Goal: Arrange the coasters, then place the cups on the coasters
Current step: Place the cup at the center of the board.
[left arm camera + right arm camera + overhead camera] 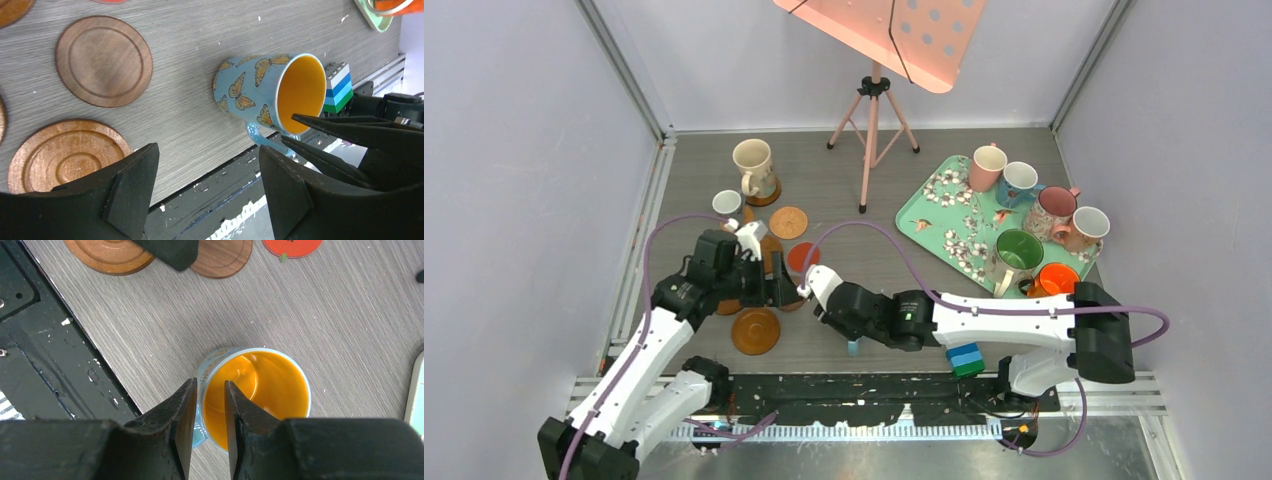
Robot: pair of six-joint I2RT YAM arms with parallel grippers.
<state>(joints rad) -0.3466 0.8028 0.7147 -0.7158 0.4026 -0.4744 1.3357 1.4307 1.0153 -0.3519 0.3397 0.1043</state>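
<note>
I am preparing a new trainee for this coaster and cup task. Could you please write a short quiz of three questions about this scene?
1. True or false: the butterfly mug stands on a coaster.
2. Where are the right gripper's fingers? A) one on each side of the mug's rim; B) around its handle; C) gripping a coaster.
3. How many mugs stand on the floral tray?
Key: 1 false, it stands on the bare table; 2 A; 3 six.
</note>
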